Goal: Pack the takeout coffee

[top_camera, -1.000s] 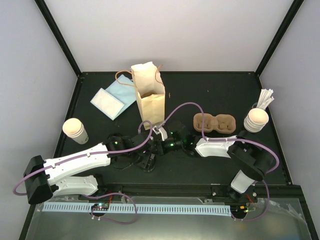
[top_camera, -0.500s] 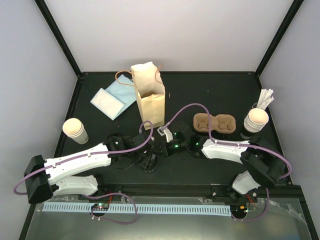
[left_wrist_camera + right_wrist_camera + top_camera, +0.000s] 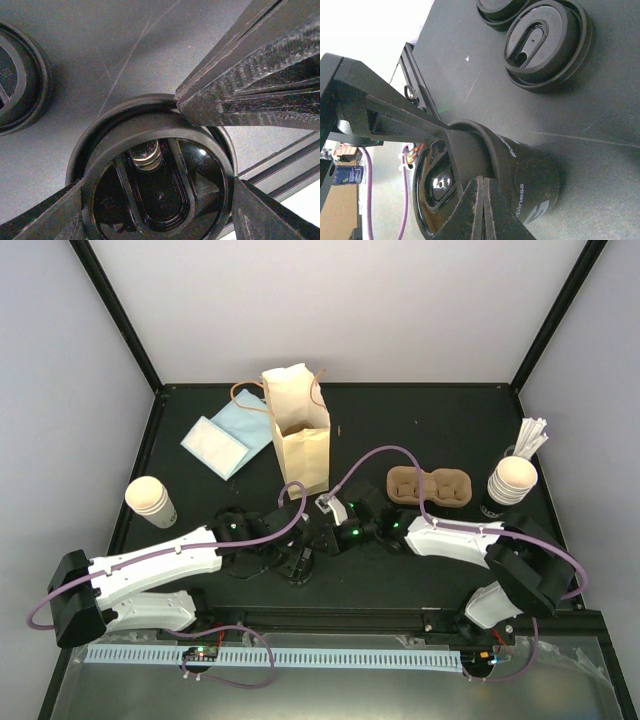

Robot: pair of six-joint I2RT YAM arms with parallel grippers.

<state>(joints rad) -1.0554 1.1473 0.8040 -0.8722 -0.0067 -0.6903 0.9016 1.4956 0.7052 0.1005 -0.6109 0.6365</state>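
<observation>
Two arms are brought together near the middle of the black table (image 3: 420, 430). At the table's left edge a nested stack of pale cups is seen standing, well apart from both grippers and touched by nothing. Behind it and further right, pale blue and white napkins (image 3: 222, 438) are laid flat. Just beside them a paper bag (image 3: 298, 435) is stood upright with its mouth open.

In front of the bag, a black cup (image 3: 520, 175) with a black lid fitted on it is stood on the table. The left gripper (image 3: 155, 214) is set around this cup: its jaws are held wide apart, one at each side of the lidded rim and pressed against it, so the cup is clamped between them. The right gripper (image 3: 481, 186) is brought in from the right with its jaws pressed together, nothing between them, and its tip is rested on the edge of the cup's lid. Two loose black lids (image 3: 547, 42) are seen lying flat on the table near the cup.

Further right, a brown pulp carrier (image 3: 430, 486) is laid with both its wells unfilled. Near the right edge a nested stack of cups (image 3: 512, 480) is stood, with white sticks (image 3: 532, 435) just behind it.
</observation>
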